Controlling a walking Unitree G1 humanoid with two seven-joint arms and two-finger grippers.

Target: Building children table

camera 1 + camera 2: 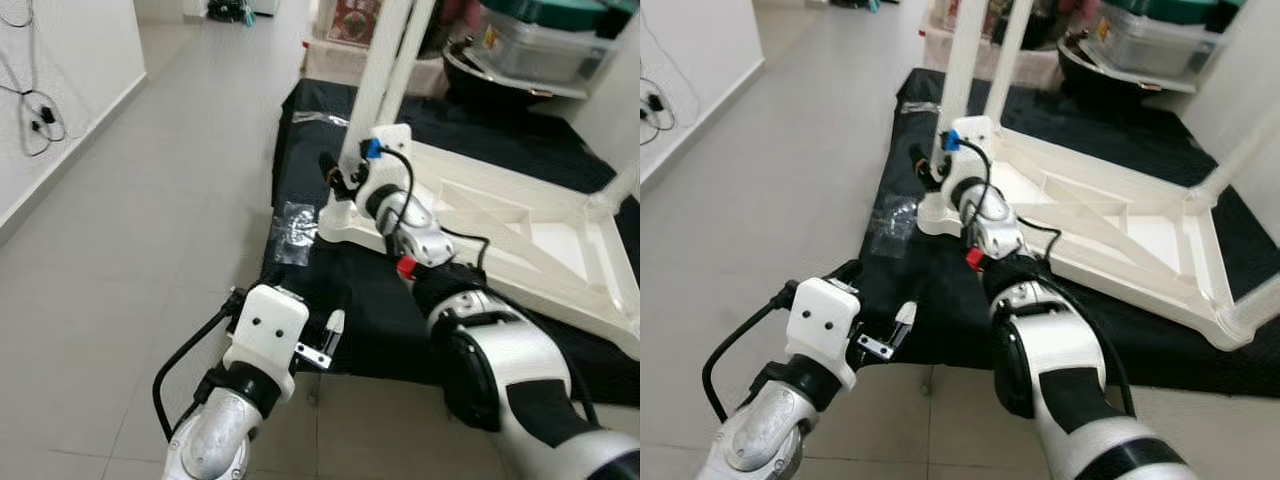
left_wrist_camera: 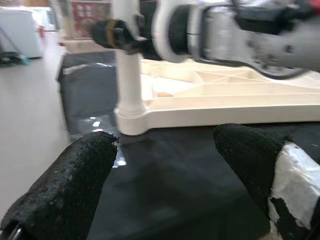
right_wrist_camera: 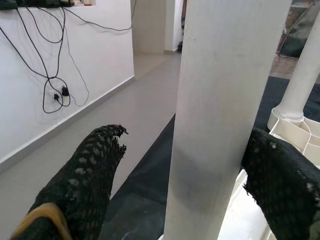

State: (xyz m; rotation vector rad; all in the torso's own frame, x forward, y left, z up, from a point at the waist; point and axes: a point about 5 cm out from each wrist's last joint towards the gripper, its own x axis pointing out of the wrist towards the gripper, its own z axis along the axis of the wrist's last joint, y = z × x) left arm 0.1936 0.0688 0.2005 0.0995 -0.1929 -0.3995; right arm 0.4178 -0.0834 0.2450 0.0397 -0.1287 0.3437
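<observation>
A white children's table (image 1: 520,240) lies upside down on a black cloth (image 1: 370,320). Its near-left leg (image 1: 375,90) stands upright in the corner socket. My right gripper (image 1: 340,180) is low on that leg, open, with one black finger on each side of the leg (image 3: 220,125); a gap shows beside one finger (image 3: 90,175). A second leg (image 3: 302,75) rises behind it. My left gripper (image 1: 325,340) hovers open over the cloth's near edge, holding nothing, its fingers (image 2: 70,190) pointing toward the leg's base (image 2: 129,115).
Clear tape is stuck flat on the cloth left of the table corner. Storage bins and a dark bowl (image 1: 540,50) stand behind the table. Cables (image 1: 40,120) hang on the left wall. Grey tiled floor (image 1: 150,250) stretches to the left.
</observation>
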